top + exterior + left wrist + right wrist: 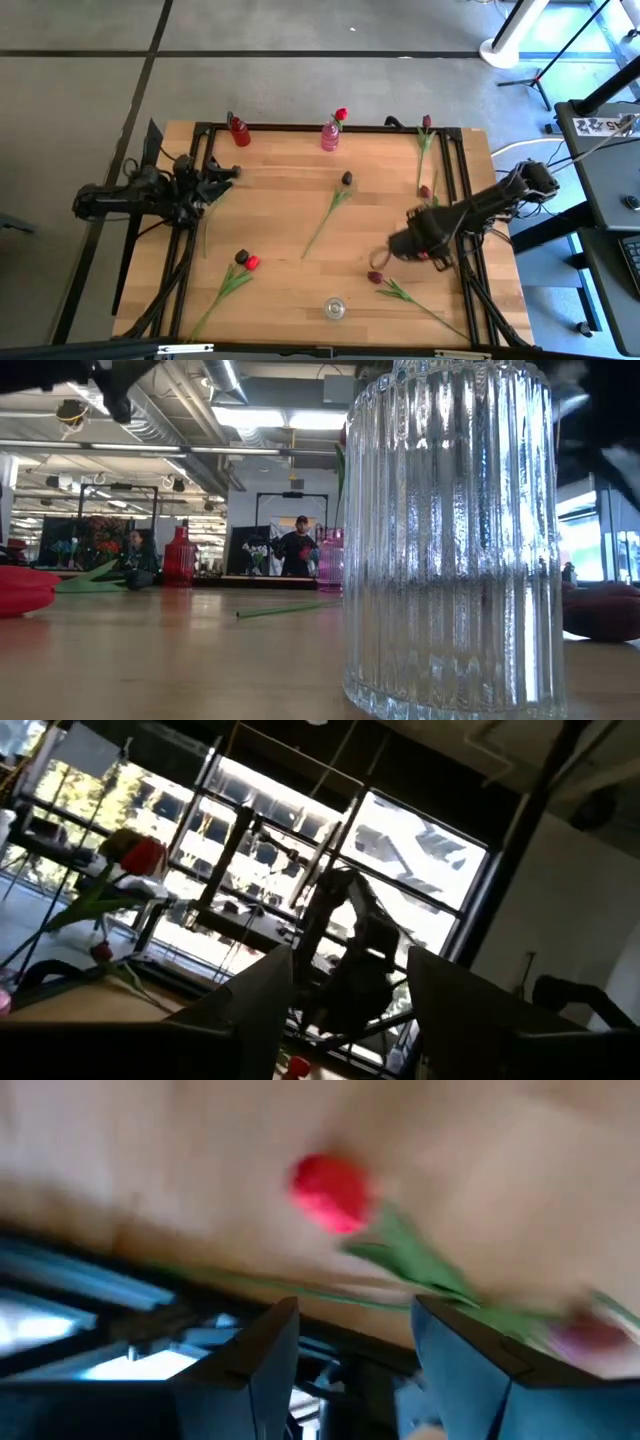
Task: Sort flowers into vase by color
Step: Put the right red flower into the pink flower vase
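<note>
From above we note the right gripper (430, 241) low over the pale wooden table (290, 200) beside a maroon-headed tulip (376, 277), the left gripper (222, 176) moving at the far left. The low view shows a ribbed clear glass vase (455, 540). In both wrist views we record jaws parted, empty; the right's shows a red tulip (330, 1192) lying ahead.

The table (290, 215) is pale wood in glued strips, matt, with a soft sheen in the low view. Its edge frame (455, 190), passing under the right gripper (385, 252), is dark matt metal. The clear vase (455, 540), well away from that gripper, is ribbed glass, glossy and full of reflections. Farther off stand a red vase (239, 131) and a pink vase (330, 136), both translucent and shiny. The flowers (332, 205) have smooth, faintly waxy leaves and satin buds. The fingers (262, 1365) of the right gripper look like matt dark plastic, as do those of the left gripper (350, 1010).
</note>
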